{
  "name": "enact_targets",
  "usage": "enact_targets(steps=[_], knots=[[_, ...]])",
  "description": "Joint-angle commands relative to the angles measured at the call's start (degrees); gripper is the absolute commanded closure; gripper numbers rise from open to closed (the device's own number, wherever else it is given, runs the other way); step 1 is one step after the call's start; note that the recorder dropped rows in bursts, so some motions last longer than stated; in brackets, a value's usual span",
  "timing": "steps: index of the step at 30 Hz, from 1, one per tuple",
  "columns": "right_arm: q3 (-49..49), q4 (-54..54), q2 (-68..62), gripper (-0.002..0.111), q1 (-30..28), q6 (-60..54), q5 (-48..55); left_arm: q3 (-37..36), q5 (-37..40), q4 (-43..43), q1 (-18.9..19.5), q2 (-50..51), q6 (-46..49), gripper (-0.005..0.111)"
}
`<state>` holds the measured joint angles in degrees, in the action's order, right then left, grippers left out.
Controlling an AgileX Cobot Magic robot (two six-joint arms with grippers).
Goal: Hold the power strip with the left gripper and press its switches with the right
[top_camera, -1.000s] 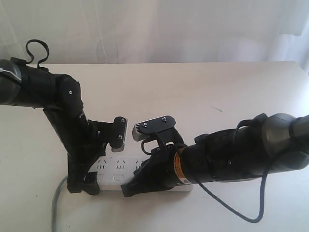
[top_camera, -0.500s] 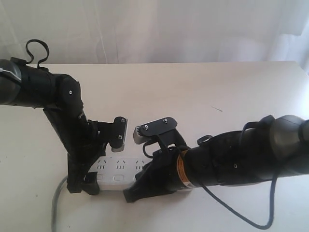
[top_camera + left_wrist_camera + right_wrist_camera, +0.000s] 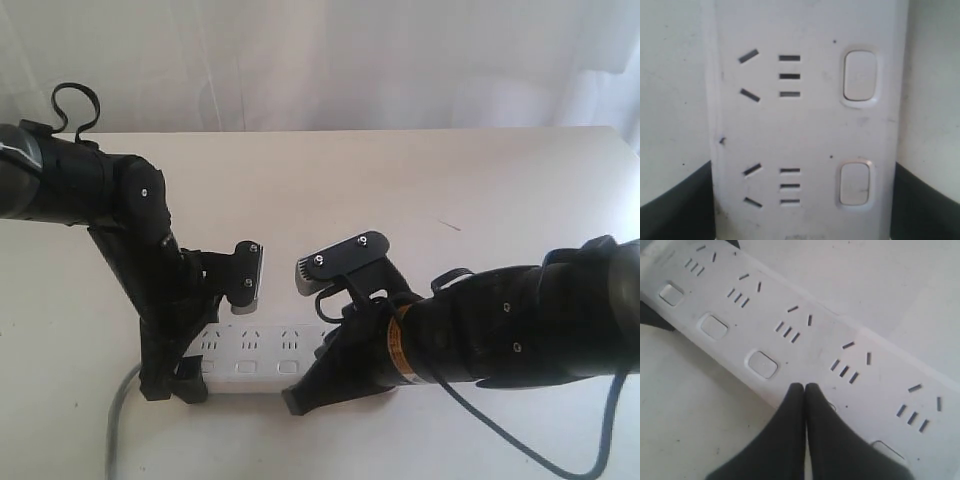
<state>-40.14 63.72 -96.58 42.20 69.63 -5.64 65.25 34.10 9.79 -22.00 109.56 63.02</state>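
The white power strip [image 3: 250, 352] lies flat near the table's front edge, its grey cord [image 3: 115, 420] trailing off to the left. My left gripper [image 3: 172, 385] is shut on the strip's left end; in the left wrist view its black fingers [image 3: 675, 205] press both long edges of the strip [image 3: 805, 125], with two switches [image 3: 859, 77] in sight. My right gripper [image 3: 804, 387] is shut, its pointed tips together over the strip's button side [image 3: 805, 340], just past the third switch [image 3: 762, 364]. The fourth switch is mostly hidden under those fingers. In the exterior view the right tips [image 3: 295, 403] sit at the strip's front edge.
The pale table [image 3: 400, 200] stretches back to a white curtain [image 3: 350, 60]. A thin loose black cable [image 3: 500, 445] hangs from my right arm near the front edge. The left arm's silver-edged block [image 3: 250, 275] and the right arm's block [image 3: 340, 262] stand close together above the strip.
My right arm has slid to the right along the strip, uncovering more sockets and buttons in the middle. The left arm and the strip have stayed put.
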Motion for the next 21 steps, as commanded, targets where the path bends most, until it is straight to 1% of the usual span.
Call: enact_targets(steps=[1, 5, 11, 14, 21], knots=[[0.23, 0.5, -1.6, 0.108, 0.0, -1.59, 0.54, -3.44, 2.79, -2.69, 0.09, 3.1, -1.77, 0.107], [0.23, 0.5, -1.83, 0.108, 0.0, -1.95, 1.02, -3.43, 2.79, -2.83, 0.09, 3.1, -1.77, 0.107], [0.23, 0.5, -1.83, 0.108, 0.0, -1.95, 5.22, -3.43, 2.79, -2.83, 0.09, 3.1, -1.77, 0.107], [0.23, 0.5, -1.99, 0.108, 0.0, -1.95, 5.64, -3.43, 2.79, -2.83, 0.09, 3.1, -1.77, 0.107], [1.46, 0.39, -6.54, 0.108, 0.0, -1.68, 1.98, -3.43, 2.89, -2.94, 0.09, 3.1, -1.77, 0.107]])
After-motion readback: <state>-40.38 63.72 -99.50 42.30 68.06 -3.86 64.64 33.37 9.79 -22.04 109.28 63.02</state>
